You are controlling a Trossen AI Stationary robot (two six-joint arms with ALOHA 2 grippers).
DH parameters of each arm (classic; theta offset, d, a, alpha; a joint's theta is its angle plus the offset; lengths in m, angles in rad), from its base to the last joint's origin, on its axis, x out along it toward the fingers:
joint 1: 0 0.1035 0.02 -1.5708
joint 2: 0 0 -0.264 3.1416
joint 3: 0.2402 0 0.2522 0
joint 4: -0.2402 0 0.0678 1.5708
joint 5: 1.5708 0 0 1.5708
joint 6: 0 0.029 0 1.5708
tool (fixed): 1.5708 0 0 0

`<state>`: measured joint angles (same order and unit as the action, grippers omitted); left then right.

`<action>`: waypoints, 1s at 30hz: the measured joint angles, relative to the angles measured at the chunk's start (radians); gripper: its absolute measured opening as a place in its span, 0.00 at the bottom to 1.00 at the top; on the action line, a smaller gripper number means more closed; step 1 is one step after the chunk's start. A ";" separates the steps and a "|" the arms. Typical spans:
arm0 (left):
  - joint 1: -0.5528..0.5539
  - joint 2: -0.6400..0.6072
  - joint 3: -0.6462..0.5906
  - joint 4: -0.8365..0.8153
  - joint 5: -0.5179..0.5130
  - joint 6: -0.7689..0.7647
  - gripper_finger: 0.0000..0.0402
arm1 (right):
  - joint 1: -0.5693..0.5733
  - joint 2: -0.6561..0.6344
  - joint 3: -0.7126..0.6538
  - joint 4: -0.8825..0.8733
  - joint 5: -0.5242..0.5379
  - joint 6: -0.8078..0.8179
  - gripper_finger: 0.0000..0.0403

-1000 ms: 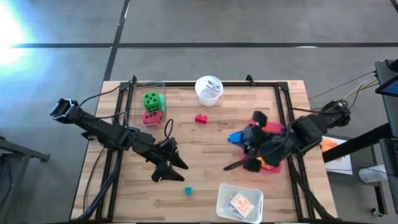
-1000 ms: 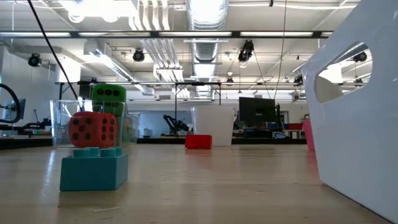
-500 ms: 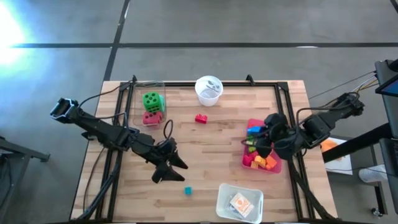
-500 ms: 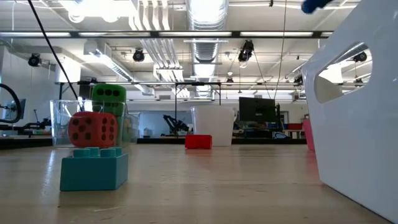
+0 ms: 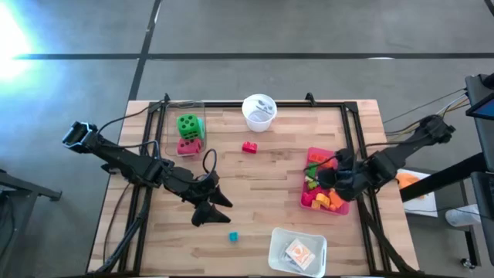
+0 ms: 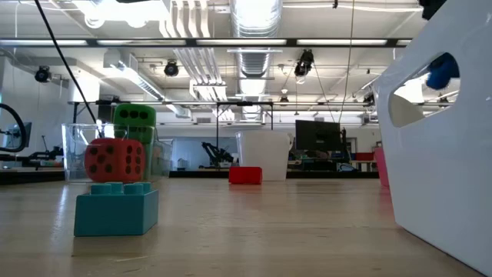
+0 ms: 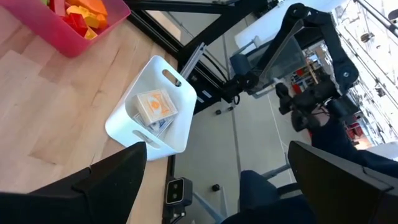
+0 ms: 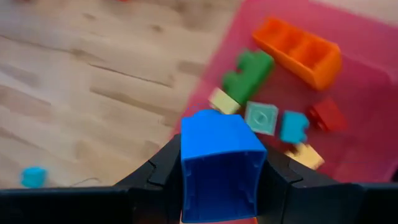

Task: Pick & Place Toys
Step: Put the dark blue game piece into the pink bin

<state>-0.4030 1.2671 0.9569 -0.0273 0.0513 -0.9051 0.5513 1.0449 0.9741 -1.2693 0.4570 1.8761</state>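
Table (image 5: 262,193) carries everything; clock positions below follow the high view. Pink bin (image 5: 311,202) sits at 3 o'clock, already holding a heap of bricks (image 5: 328,200). White tray (image 5: 279,239) at 5 o'clock, white cup (image 5: 258,110) at 12, clear box (image 5: 196,108) at 10 with green die (image 5: 188,124) and red die (image 5: 188,144).

Right gripper (image 5: 333,176) hangs over the bin, fingers partly closed, clamped on a blue brick (image 8: 219,169); the right wrist view shows the brick between both fingers, above the bin's contents. Left gripper (image 5: 207,207) waits at 7 o'clock, fingers spread wide, holding nothing.

Loose toys: red brick (image 5: 249,147) near centre, toward 12; teal brick (image 5: 233,236) at 6.

Step in hand looks like the drop: blue brick carried to the bin, not yet let go. Next move likely calls for opening the right fingers over the bin so the brick lands inside the rim, then going for the red or teal brick.
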 joint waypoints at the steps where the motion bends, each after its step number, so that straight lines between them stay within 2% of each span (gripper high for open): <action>1: 0.000 0.000 0.000 0.000 0.000 0.000 0.98 | -0.008 0.005 -0.012 0.001 -0.022 0.006 0.31; 14: 0.000 0.000 0.000 -0.035 0.000 0.016 0.98 | -0.225 0.068 -0.087 0.003 -0.193 -0.123 0.31; 23: 0.000 0.000 0.000 -0.063 -0.008 0.014 0.98 | -0.340 0.069 -0.168 0.106 -0.224 -0.175 0.31; 30: 0.000 0.000 0.000 -0.063 -0.056 0.012 0.98 | -0.402 0.070 -0.224 0.156 -0.223 -0.170 0.31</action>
<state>-0.4026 1.2675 0.9565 -0.0902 -0.0045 -0.8928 0.1497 1.1149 0.7496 -1.1130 0.2344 1.7061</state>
